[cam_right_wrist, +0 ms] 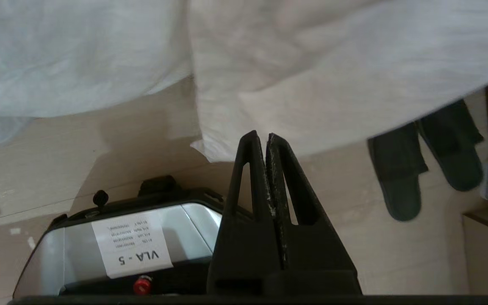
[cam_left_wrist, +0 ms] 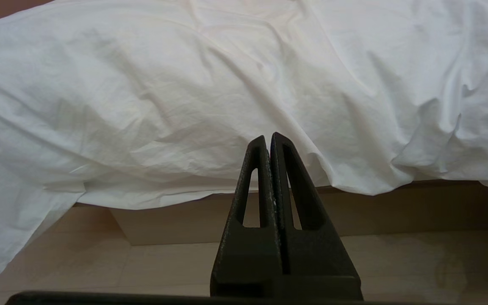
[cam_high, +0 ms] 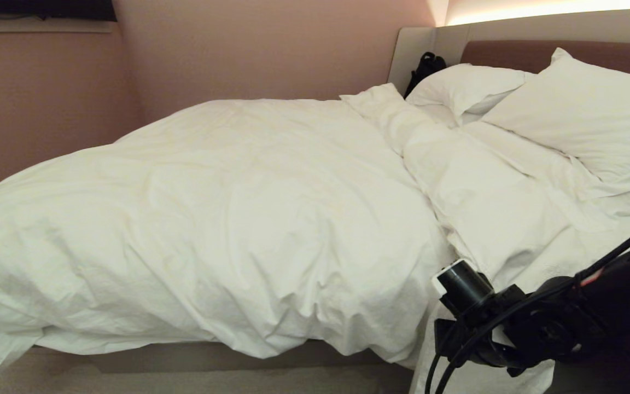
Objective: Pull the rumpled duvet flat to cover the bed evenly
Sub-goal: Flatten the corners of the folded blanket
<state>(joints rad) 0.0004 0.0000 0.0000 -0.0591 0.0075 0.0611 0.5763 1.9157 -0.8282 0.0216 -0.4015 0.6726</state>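
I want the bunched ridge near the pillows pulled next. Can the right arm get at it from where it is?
Probably yes. The right tool, shut and empty, hangs low by the bed's side; only open duvet lies between it and the ridge. It must open first.

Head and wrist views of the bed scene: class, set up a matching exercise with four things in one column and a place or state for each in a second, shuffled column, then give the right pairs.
Things:
1. duvet
2. pillows
3. slippers
4. right gripper

Places or states:
A. on the floor
B. leaning at the headboard
C. shut, holding nothing
D. rumpled, spilling over the bed's edge

Pairs: 1-D, 2-B, 3-A, 4-C
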